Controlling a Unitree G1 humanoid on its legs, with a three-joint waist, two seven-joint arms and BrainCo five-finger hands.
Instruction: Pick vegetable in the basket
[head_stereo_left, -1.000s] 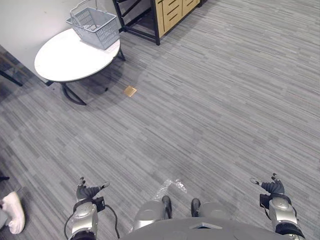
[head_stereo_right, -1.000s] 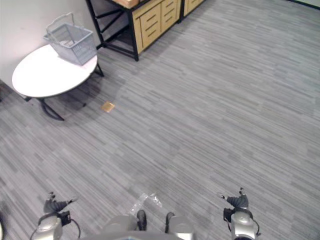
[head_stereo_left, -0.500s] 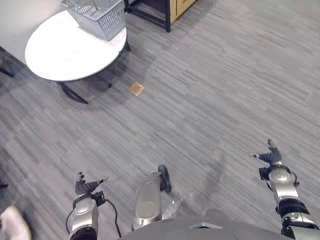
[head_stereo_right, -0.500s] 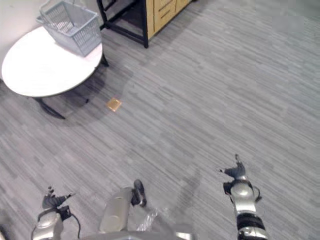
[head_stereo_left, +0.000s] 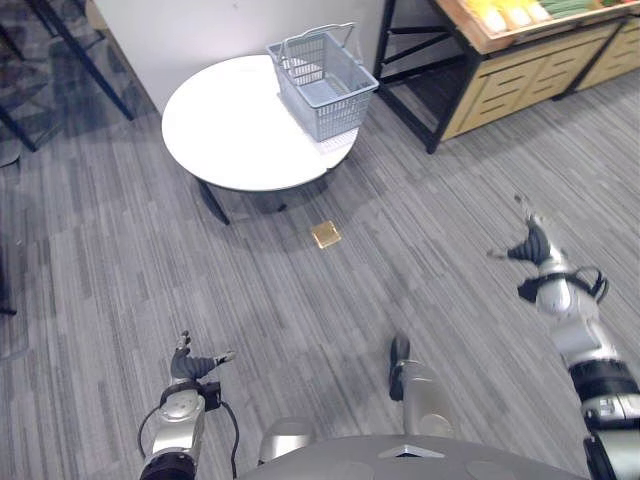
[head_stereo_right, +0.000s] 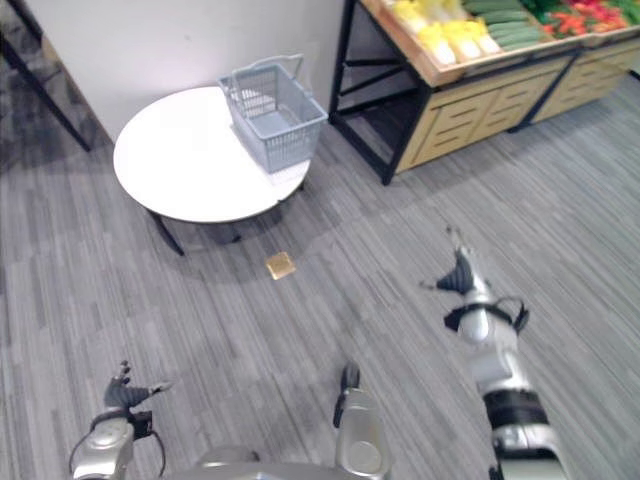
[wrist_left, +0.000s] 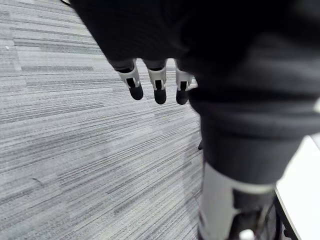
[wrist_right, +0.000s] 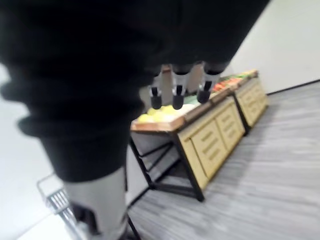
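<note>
Basket (head_stereo_left: 322, 68): grey, on the round white table (head_stereo_left: 230, 130).
Vegetables (head_stereo_right: 455, 38): on the wooden shelf (head_stereo_right: 455, 128) (yellow, green, red).
Hands: I read left hand (head_stereo_left: 192, 365) and right hand (head_stereo_left: 530, 245) released, over grey floor (head_stereo_left: 450, 320).

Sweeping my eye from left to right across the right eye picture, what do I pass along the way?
left robot hand → grey basket → right robot hand → red vegetables at the far end of the wooden stand

Legible text, labels, numbers: none readable on the basket (head_stereo_left: 322, 68), the round table (head_stereo_left: 230, 135), the produce stand (head_stereo_right: 470, 95) or the tan square (head_stereo_left: 325, 234).
</note>
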